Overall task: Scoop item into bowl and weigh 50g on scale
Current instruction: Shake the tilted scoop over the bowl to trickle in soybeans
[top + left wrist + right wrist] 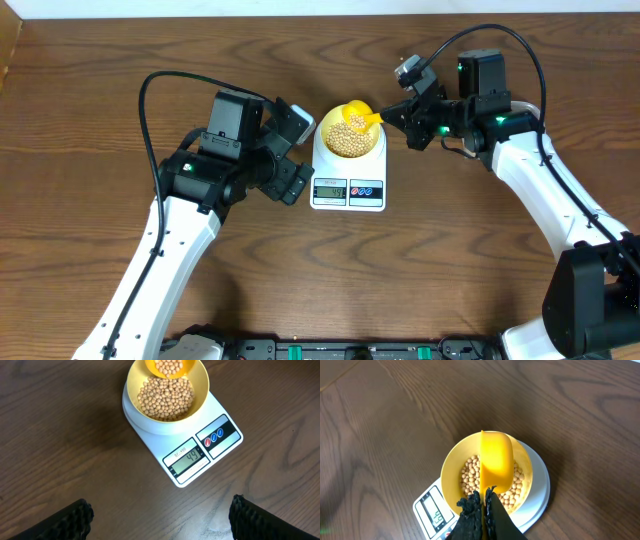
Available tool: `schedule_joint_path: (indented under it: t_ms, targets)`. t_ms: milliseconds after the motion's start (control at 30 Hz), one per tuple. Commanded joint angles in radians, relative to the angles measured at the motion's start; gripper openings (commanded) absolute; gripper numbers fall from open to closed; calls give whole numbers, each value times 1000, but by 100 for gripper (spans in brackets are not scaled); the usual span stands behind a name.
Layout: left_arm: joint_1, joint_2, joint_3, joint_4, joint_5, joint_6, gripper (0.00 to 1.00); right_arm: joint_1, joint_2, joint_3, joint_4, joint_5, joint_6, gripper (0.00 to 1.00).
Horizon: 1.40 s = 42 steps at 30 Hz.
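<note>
R gripper (484,506): both fingers clamped together on the handle (372,118) of the yellow scoop (496,460). No gap shows between them in R wrist view. The scoop runs straight out from me, with its cup over the inside of the bowl (451,467). Can't tell whether the cup touches the rim.

L gripper (161,522): fingers (70,520) spread wide apart, nothing between them. Just dark ribbed pads at the bottom corners of L wrist view, w/ bare bench (60,435) under them. In the overhead view it sits just beside the left edge of the scale (222,435), pointed at it, not touching.

Further out:
- Beans (165,397): tan heap covering the bowl's floor and partway up its wall. A smaller lot sits in the scoop cup, seen at the top edge of L wrist view over the inside of the bowl.
- Bowl: pale yellow, round, upright, sitting on the scale's round platform at the end away from the readout. It's narrower than the scale.
- Scale: white, rounded corners, flat on the bench between my two arms.
- Display (189,456): on the scale edge nearest L gripper, reads 49.
- Buttons (214,436): small, coloured, on a dark strip next to the display.

Beyond the scale there's brown woodgrain bench. My R arm comes in from the far right, w/ a black cable looped above it.
</note>
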<state>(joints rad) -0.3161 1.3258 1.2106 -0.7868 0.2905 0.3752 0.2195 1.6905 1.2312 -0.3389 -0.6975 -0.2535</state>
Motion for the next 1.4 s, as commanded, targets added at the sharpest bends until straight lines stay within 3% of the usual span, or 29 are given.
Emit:
schedule_joint_path:
  t_ms: [0, 1367]
  targets:
    - [0, -6, -14, -2, 16, 17, 89, 5, 5, -3, 3, -4, 6, 1]
    - [0, -6, -14, -2, 16, 17, 89, 6, 6, -3, 9, 11, -16, 1]
